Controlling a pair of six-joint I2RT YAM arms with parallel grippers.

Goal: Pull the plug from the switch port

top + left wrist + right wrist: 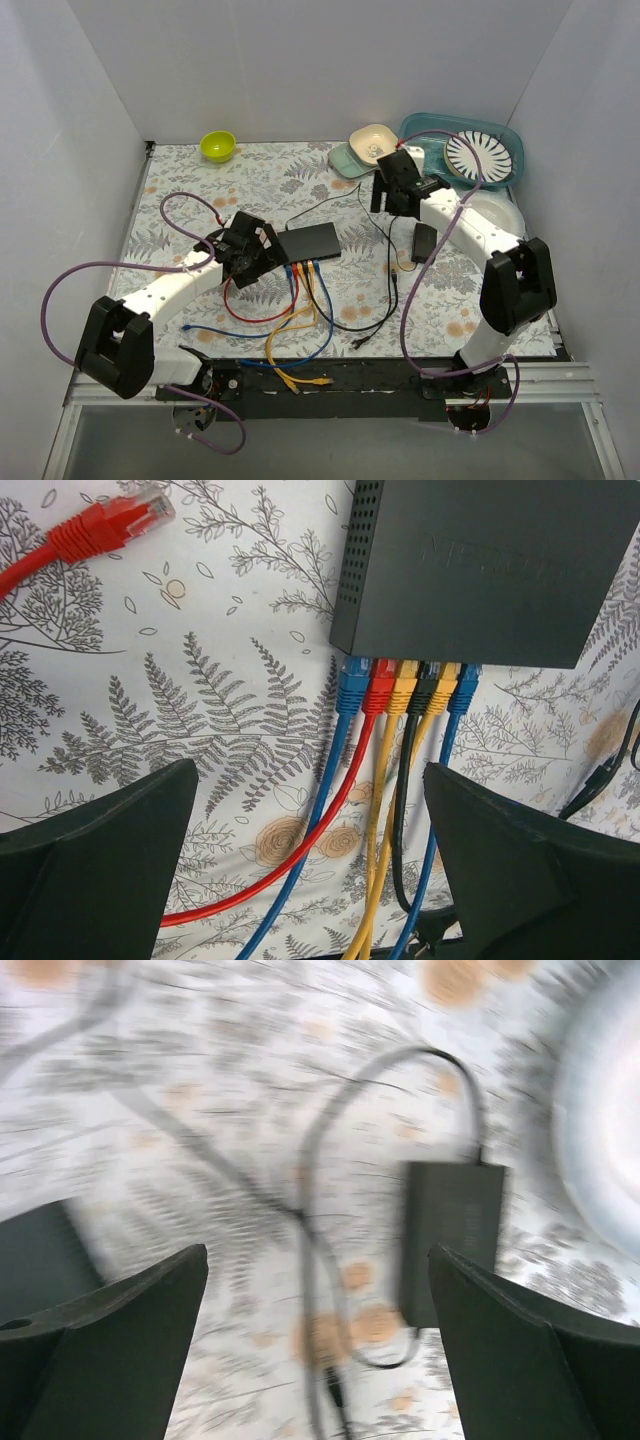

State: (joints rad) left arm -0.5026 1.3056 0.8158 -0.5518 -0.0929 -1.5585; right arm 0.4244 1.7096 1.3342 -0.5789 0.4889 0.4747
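The switch (308, 240) lies flat near the middle of the table (180, 190), with its row of sockets turned to the near edge. Six plugs (403, 683) sit side by side in the sockets (blue, red, yellow, black, yellow, blue, counted from the left in the left wrist view). The left gripper (310, 770) is just beside the left end of the switch. Its fingers are spread wide and they hold nothing. A loose red plug (120, 520) lies on the cloth, apart from the switch. The right gripper (318, 1250) is also spread and empty, above the power adapter (450, 1230); this view is blurred.
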